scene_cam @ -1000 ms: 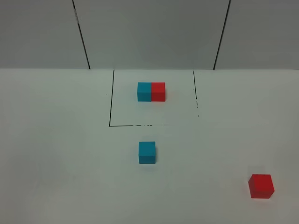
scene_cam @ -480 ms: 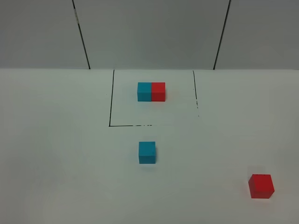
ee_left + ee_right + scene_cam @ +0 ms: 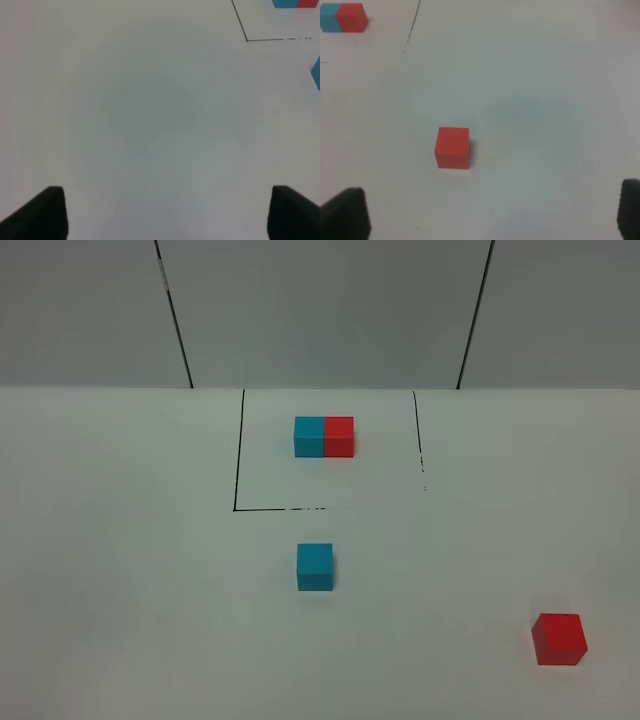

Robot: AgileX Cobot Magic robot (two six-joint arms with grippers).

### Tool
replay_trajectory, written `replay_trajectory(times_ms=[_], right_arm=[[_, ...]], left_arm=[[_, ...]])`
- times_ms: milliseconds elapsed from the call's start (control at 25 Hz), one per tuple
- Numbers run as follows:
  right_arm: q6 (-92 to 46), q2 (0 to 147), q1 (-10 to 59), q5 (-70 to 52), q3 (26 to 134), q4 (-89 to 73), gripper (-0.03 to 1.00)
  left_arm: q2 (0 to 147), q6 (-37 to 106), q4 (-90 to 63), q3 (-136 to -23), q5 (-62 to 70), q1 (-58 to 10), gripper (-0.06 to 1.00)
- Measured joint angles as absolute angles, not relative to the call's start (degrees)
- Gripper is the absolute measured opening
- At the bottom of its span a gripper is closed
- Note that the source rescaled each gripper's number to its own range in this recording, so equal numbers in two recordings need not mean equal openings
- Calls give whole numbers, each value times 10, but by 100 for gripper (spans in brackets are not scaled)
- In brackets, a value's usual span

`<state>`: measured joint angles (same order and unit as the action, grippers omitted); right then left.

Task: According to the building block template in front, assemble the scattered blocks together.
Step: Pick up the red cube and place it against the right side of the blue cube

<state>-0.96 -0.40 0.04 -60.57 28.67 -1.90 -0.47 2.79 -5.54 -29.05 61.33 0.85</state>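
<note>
Noted from the exterior high view on the white tabletop (image 3: 120, 570): the building block template (image 3: 324, 436), cyan joined to red, inside the black outline (image 3: 240, 455) at the far side; the cyan cube (image 3: 315, 566) near and outside that outline's front edge; the red cube (image 3: 559, 638) well apart toward the near right. Recorded from the left wrist view: left hand (image 3: 167, 200) spread wide over bare surface, holding nothing, cyan cube barely at the frame edge. Recorded from the right wrist view: right hand (image 3: 490, 192) likewise spread wide and empty, red cube ahead of the fingers, untouched.
</note>
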Motion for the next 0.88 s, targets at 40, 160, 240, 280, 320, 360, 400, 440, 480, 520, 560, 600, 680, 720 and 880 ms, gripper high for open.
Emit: replay_trajectory(times_ms=[40,160,240,280,320,360,400,440,480,520,560,600,680,720,880], right_arm=[[-10,-4,0,-606,287,-19,100],[-10,-4,0,-606,287,-19,100],[-10,-4,0,-606,287,-19,100],[-10,-4,0,-606,287,-19,100],[-10,-4,0,-606,287,-19,100],[-10,-4,0,-606,287,-19,100],[-10,-4,0,-606,287,-19,100],[-10,-4,0,-606,287,-19,100],[-10,-4,0,-606,287,-19,100],[-10,-4,0,-606,287,-19,100],[-10,-4,0,-606,287,-19,100],[-10,-4,0,-606,287,-19,100],[-10,-4,0,-606,287,-19,100],[-10,-4,0,-606,287,-19,100],[-10,-4,0,-606,287,-19,100]], left_arm=[[-5,28,-55,-291,613,8,70],[-5,28,-55,-291,613,8,70],[-5,28,-55,-291,613,8,70],[-5,28,-55,-291,613,8,70],[-5,28,-55,-291,613,8,70],[-5,28,-55,-291,613,8,70],[-5,28,-55,-291,613,8,70],[-5,28,-55,-291,613,8,70],[-5,28,-55,-291,613,8,70],[-5,28,-55,-291,613,8,70],[-5,28,-55,-291,613,8,70],[-5,28,-55,-291,613,8,70],[-5,28,-55,-291,613,8,70],[-5,28,-55,-291,613,8,70],[-5,28,-55,-291,613,8,70]])
